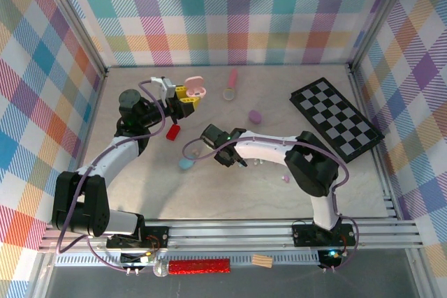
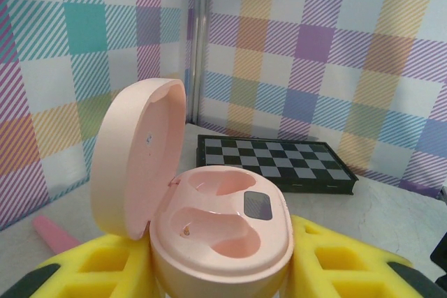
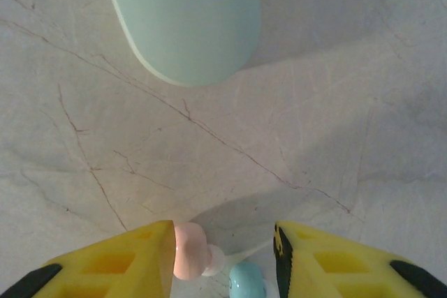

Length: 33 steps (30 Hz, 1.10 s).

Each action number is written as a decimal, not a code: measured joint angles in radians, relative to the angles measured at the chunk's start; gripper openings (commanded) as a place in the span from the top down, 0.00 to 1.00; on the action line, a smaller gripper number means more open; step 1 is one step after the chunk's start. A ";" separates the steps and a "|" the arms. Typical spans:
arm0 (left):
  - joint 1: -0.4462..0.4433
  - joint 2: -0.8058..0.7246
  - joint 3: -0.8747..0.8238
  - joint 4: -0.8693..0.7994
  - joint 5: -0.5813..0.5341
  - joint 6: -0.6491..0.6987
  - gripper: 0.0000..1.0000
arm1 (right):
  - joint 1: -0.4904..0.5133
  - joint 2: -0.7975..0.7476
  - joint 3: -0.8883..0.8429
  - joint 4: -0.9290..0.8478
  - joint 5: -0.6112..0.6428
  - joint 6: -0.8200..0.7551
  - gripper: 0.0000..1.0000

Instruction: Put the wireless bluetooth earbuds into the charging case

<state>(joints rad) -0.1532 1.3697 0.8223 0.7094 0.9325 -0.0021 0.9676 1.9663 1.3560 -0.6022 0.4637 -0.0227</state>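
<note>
Two earbuds are seen low on the table [image 3: 335, 137], framed by the right tool [image 3: 223, 246]. A pink earbud [image 3: 190, 249] is touching the inside of one yellow finger [image 3: 119, 263], and a blue earbud [image 3: 246, 278] lies just beside it in the gap. The tool's fingers are spread, with the other finger standing clear of both pieces, so nothing is pinched. Just ahead, a mint pebble-shaped case [image 3: 187, 19] is seen lying on the marbled surface. Farther up the table a small red object [image 1: 172, 131] is seen, and just beyond it the left tool [image 1: 187, 97]. That tool is clamped on a pink charging case [image 2: 223, 235], gripped low on the body between its yellow fingers (lid tipped up and back, two moulded wells laid bare). Out to the right a purple case [image 1: 255, 116] is spotted mid-table, and a chessboard [image 1: 335, 118] lies toward the far right corner.
</note>
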 measured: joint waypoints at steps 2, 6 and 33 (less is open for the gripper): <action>0.000 0.000 0.000 0.000 0.000 0.000 0.61 | 0.004 0.016 0.014 -0.018 0.001 0.002 0.63; 0.000 0.000 0.002 -0.001 0.000 0.000 0.61 | 0.009 0.024 0.022 -0.037 0.000 0.008 0.67; 0.000 -0.002 0.012 -0.002 0.000 0.019 0.61 | 0.014 0.082 0.071 -0.097 0.000 0.017 0.71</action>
<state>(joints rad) -0.1532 1.3678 0.8345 0.7071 0.9325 0.0170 0.9813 2.0480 1.4265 -0.6987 0.4637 -0.0055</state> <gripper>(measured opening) 0.389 0.290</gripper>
